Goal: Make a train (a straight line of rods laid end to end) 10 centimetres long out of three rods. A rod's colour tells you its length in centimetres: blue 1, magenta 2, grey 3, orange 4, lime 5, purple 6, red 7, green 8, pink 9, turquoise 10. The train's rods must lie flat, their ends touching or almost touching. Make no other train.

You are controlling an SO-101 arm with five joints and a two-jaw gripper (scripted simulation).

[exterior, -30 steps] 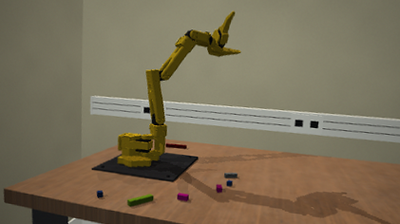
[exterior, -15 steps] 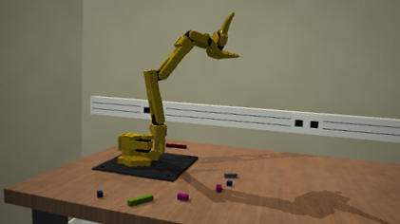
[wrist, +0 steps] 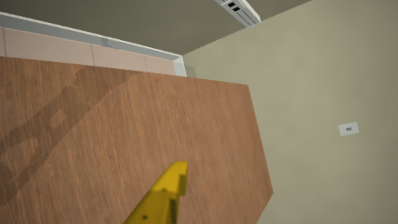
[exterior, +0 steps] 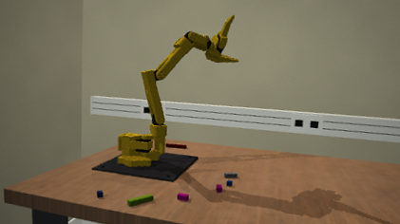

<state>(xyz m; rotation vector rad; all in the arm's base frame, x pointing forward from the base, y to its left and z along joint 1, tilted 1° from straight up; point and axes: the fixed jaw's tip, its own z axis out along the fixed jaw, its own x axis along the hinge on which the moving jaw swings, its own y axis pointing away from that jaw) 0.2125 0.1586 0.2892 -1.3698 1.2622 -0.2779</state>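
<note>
In front of the base plate [exterior: 107, 167]: blue rod [exterior: 99, 194], lime rod [exterior: 139, 200], magenta rod [exterior: 183, 196]. Right of plate: second magenta rod [exterior: 219, 188], second blue rod [exterior: 229, 183], grey rod [exterior: 231, 175]. Red rod [exterior: 176, 145] behind plate. Gripper [exterior: 232, 40] high above plate, jaws spread wide, empty.

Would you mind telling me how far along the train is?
Nothing looks done: the lime rod, magenta rods, blue rods, grey rod and red rod lie scattered. The gripper is open, empty, high. All three placements remain.

Yellow blocky arm [exterior: 153, 86], black joints, pointed hand [exterior: 228, 39]
</note>
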